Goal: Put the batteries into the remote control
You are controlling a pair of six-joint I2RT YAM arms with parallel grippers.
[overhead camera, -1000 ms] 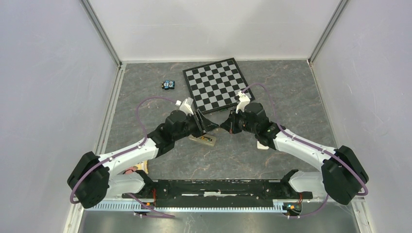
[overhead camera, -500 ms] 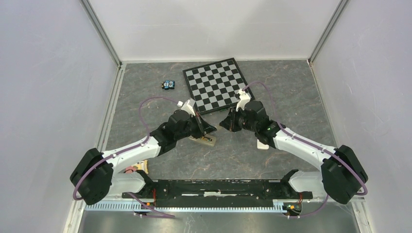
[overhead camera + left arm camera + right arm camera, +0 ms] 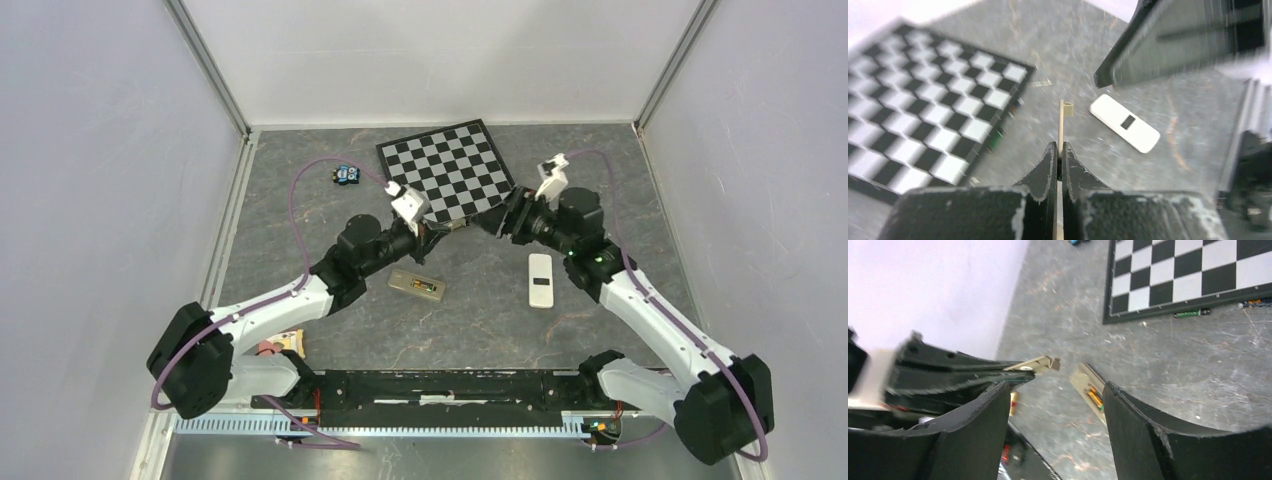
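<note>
The left arm (image 3: 268, 312) and right arm (image 3: 655, 312) wear white shells between bulky black joints, each trailing a looping purple cable (image 3: 292, 212). The black wedge-shaped jaws are scuffed, with a white block (image 3: 408, 203) just behind them.

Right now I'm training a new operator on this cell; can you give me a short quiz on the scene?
1. True or false: the right gripper is open and empty.
2. The left gripper is shut on: A the white slab; B a thin tan plate; C the chessboard.
3. What lies inside the remote control?
Key: 1 true; 2 B; 3 two batteries.
</note>
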